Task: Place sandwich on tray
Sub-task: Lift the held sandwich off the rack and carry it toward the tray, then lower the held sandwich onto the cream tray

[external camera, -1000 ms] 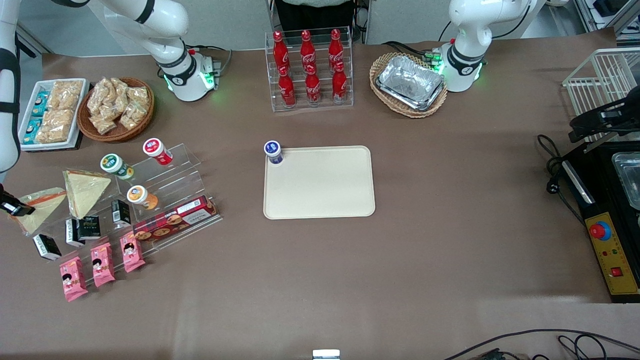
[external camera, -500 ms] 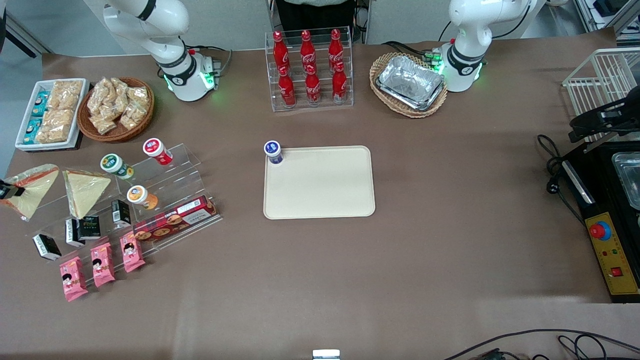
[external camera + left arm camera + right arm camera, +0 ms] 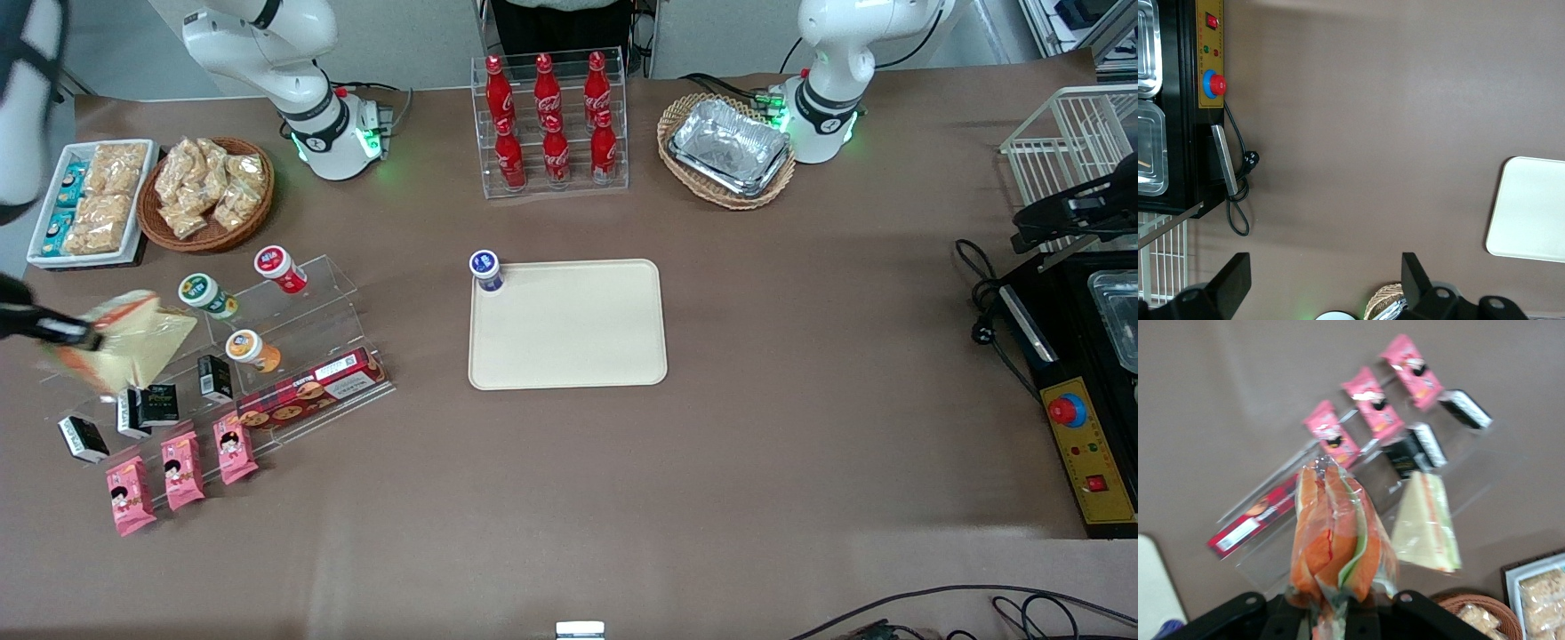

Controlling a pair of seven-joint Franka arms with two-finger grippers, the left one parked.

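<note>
Even, soft overhead light falls on the brown worktop (image 3: 800, 356), with a paler sheen along its edge nearest the front camera and only faint shadows under the tray (image 3: 569, 324). The front view is sharp except where the gripper (image 3: 62, 331) and sandwich (image 3: 120, 342) smear with motion. The right wrist view is blurred in the background.
</note>
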